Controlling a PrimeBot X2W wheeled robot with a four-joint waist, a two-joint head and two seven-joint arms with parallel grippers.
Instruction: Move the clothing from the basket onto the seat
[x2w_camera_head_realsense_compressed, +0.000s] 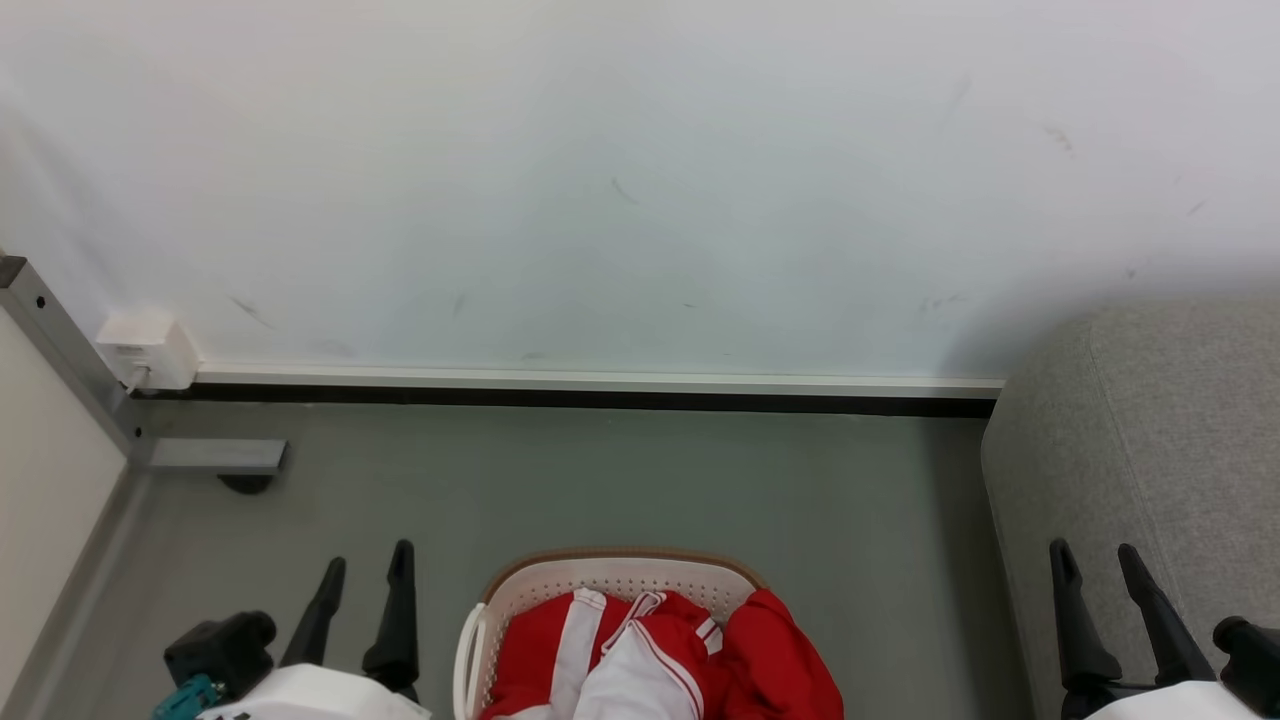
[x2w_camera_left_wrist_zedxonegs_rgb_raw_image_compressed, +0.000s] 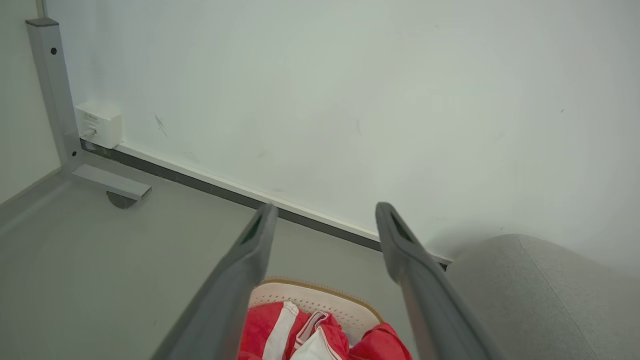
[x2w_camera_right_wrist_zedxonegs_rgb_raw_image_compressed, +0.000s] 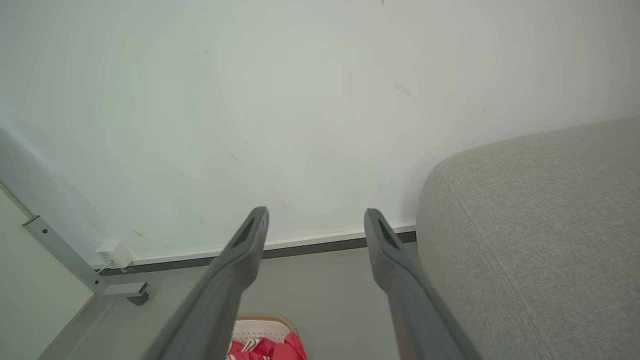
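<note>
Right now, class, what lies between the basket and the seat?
A bare strip of grey floor lies between the basket and the seat, in the head view; red clothing drapes over the basket's rim on that side.

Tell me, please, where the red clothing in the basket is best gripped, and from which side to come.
Grip the clothing at the bunched red fold that seems to spill over the right rim of the basket, coming from above with open jaws. That fold is crumpled and lies on top, so it probably pinches easily.
</note>
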